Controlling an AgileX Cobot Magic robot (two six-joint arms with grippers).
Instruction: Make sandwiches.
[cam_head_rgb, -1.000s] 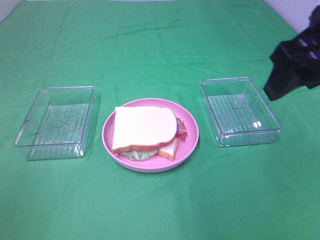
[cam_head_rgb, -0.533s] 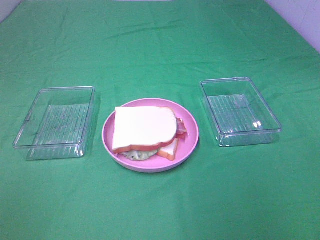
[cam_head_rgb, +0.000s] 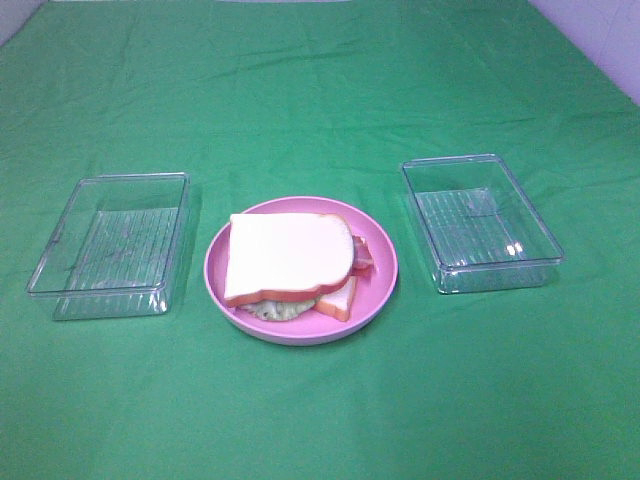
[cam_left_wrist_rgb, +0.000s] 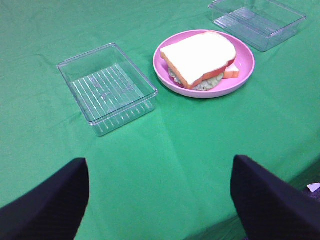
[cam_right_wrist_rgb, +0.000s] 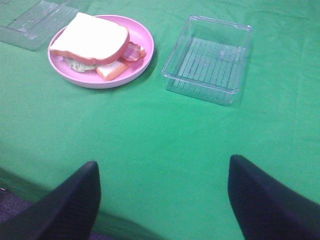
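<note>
The sandwich (cam_head_rgb: 288, 256) lies stacked on a round pink plate (cam_head_rgb: 381, 285) in the middle of the green table: a white bread slice on top, lettuce (cam_head_rgb: 275, 310) and bacon (cam_head_rgb: 362, 258) poking out, a second slice (cam_head_rgb: 340, 297) beneath. It also shows as the sandwich (cam_left_wrist_rgb: 199, 56) in the left wrist view and the sandwich (cam_right_wrist_rgb: 90, 39) in the right wrist view. Neither arm appears in the high view. My left gripper (cam_left_wrist_rgb: 160, 192) and right gripper (cam_right_wrist_rgb: 162, 197) are both open and empty, hanging back near the table's front edge, far from the plate.
An empty clear tray (cam_head_rgb: 110, 243) stands left of the plate and another clear tray (cam_head_rgb: 480, 220) stands to its right. Green cloth (cam_head_rgb: 320, 90) covers the whole table. The table's front edge (cam_right_wrist_rgb: 30, 187) shows in the wrist views.
The right arm, seen at the right edge a second ago, has withdrawn out of the high view. The sandwich, plate and trays have not moved.
</note>
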